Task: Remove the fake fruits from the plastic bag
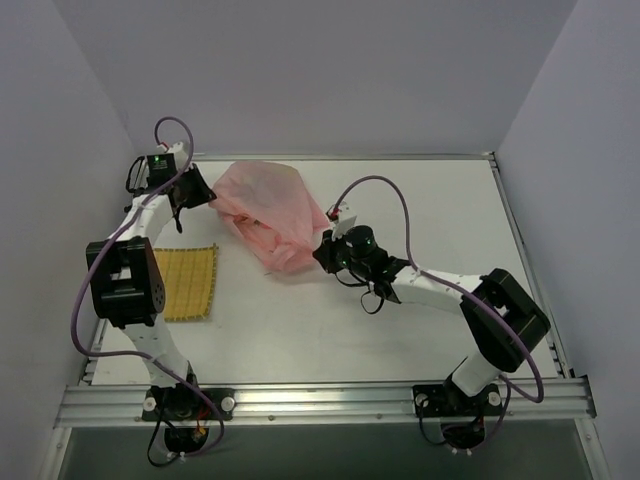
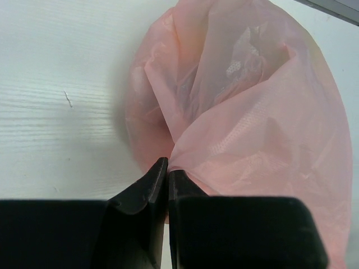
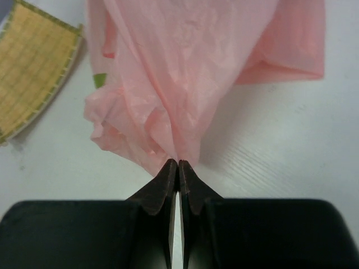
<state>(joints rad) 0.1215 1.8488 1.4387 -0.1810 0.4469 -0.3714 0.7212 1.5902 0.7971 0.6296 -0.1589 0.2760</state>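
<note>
The pink translucent plastic bag (image 1: 270,212) lies crumpled at the back middle of the white table. My left gripper (image 1: 205,190) is shut on the bag's left edge; in the left wrist view my left gripper (image 2: 168,166) pinches the film (image 2: 247,117). My right gripper (image 1: 324,246) is shut on the bag's right side; in the right wrist view my right gripper (image 3: 178,163) pinches a gathered fold of the bag (image 3: 179,67). A small yellow-green patch of one fake fruit (image 3: 100,80) shows at the bag's left edge. The other fruits are hidden.
A flat yellow woven mat (image 1: 188,282) lies at the left, partly under the left arm; it also shows in the right wrist view (image 3: 31,61). White walls close the table at the left, back and right. A metal rail (image 1: 320,400) runs along the near edge.
</note>
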